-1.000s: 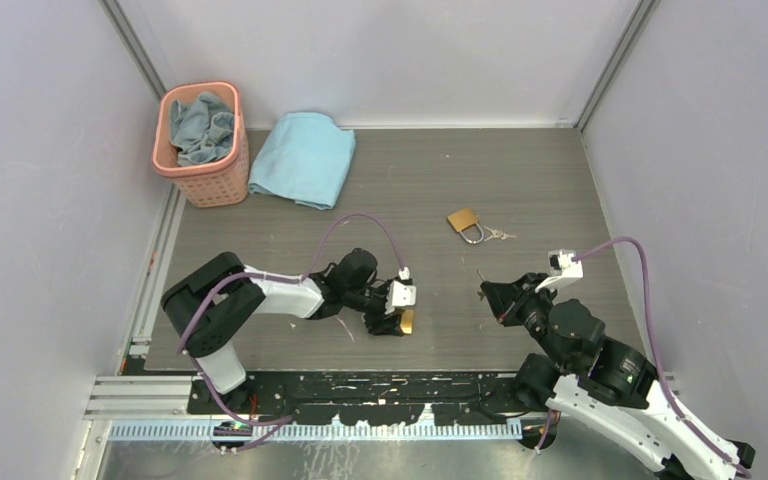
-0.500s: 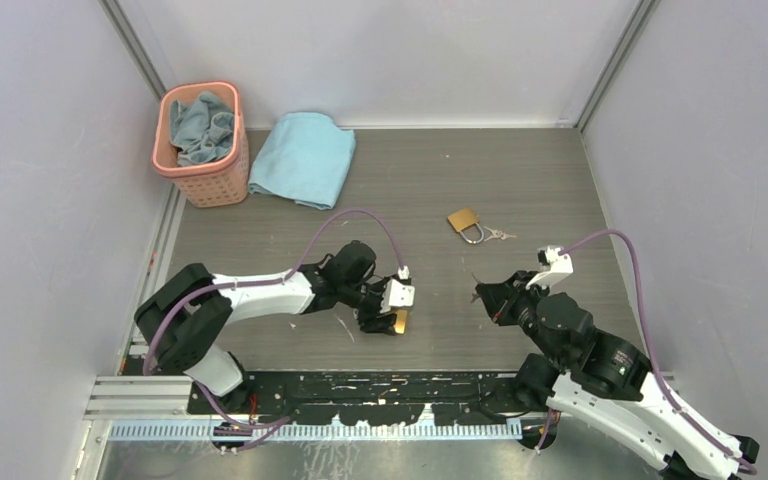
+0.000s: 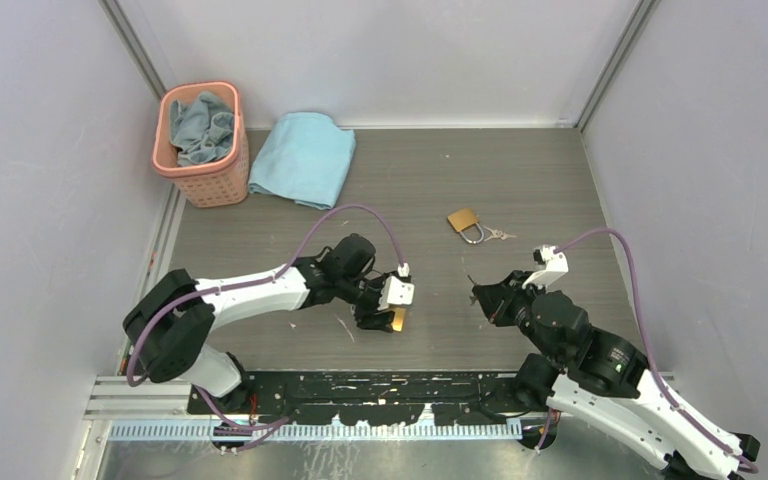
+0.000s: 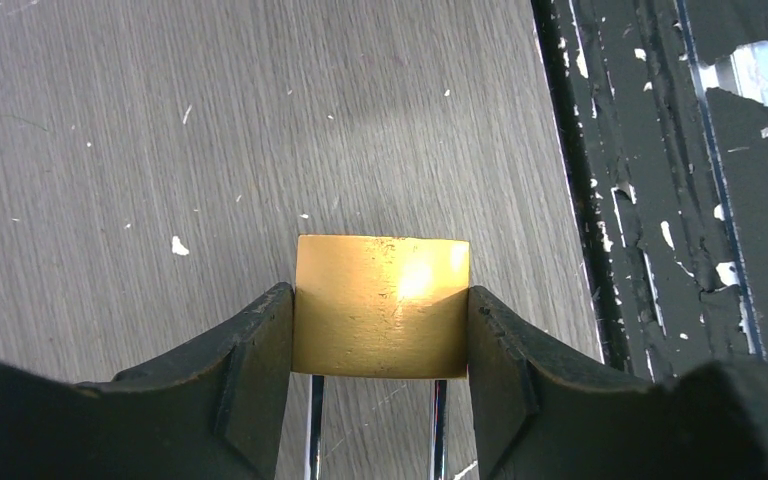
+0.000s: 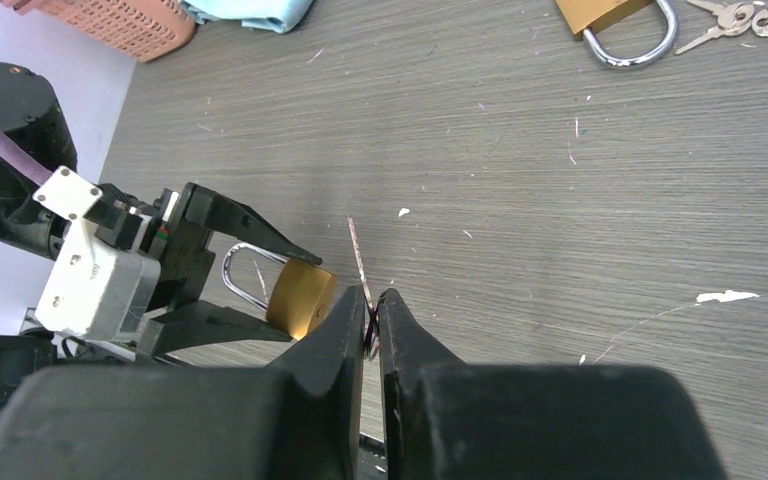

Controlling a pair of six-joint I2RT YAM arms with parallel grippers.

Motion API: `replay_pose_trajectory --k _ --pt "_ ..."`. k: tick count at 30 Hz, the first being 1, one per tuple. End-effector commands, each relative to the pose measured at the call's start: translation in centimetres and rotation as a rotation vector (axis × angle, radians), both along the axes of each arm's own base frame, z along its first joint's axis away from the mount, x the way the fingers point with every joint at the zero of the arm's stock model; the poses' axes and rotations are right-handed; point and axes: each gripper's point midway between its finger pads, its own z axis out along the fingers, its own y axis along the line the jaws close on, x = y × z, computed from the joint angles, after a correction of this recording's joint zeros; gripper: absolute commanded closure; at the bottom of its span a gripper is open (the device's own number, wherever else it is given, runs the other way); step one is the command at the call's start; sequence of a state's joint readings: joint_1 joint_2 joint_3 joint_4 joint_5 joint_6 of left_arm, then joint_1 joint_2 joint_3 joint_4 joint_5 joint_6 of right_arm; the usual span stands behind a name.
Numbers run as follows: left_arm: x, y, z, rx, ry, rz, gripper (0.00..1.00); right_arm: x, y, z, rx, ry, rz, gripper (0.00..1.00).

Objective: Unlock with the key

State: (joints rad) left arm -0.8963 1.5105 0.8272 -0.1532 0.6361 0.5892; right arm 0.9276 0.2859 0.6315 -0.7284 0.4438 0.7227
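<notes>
My left gripper (image 3: 392,319) is shut on a brass padlock (image 4: 381,306), held by its sides just above the table; its steel shackle runs back between the fingers (image 4: 250,370). The padlock also shows in the right wrist view (image 5: 300,298), its keyhole face turned toward the right arm. My right gripper (image 3: 482,297) is shut on a thin silver key (image 5: 358,262), whose blade sticks out past the fingertips (image 5: 352,310) and points at the table between the arms. Key tip and padlock are a short way apart.
A second brass padlock (image 3: 465,223) with a bunch of keys (image 3: 498,235) lies farther back on the table. A pink basket (image 3: 201,143) holding a cloth and a folded blue towel (image 3: 304,157) sit at the back left. The black mounting rail (image 4: 660,180) runs along the near edge.
The left arm has stretched out a little and carried the padlock slightly up and left. The right gripper with the key has come down a little.
</notes>
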Motion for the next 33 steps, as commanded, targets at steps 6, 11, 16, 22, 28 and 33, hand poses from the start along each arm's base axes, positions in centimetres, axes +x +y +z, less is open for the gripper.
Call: replay_pose_trajectory --k 6,11,16,22,28,33 --pt "1.5 -1.2 8.0 -0.157 -0.158 0.0 1.0 0.0 1.0 2.3 0.059 -0.024 0.03 0.99" --pt "1.5 -0.8 8.2 -0.204 -0.193 0.003 1.0 -0.2 1.3 2.5 0.061 -0.027 0.052 0.99" --pt "1.8 -0.5 9.3 -0.283 -0.221 -0.002 1.0 -1.0 1.9 2.2 0.062 0.0 0.106 0.99" --pt "1.2 -0.7 12.1 -0.423 -0.252 -0.056 1.0 -2.9 4.1 2.0 0.115 0.071 0.236 0.99" --pt "-0.3 -0.9 13.6 -0.49 -0.24 -0.123 1.0 -5.1 6.8 2.7 0.211 0.146 0.387 0.99" --pt "-1.2 -1.0 14.8 -0.54 -0.232 -0.163 1.0 -6.1 8.7 3.5 0.267 0.203 0.47 0.99"
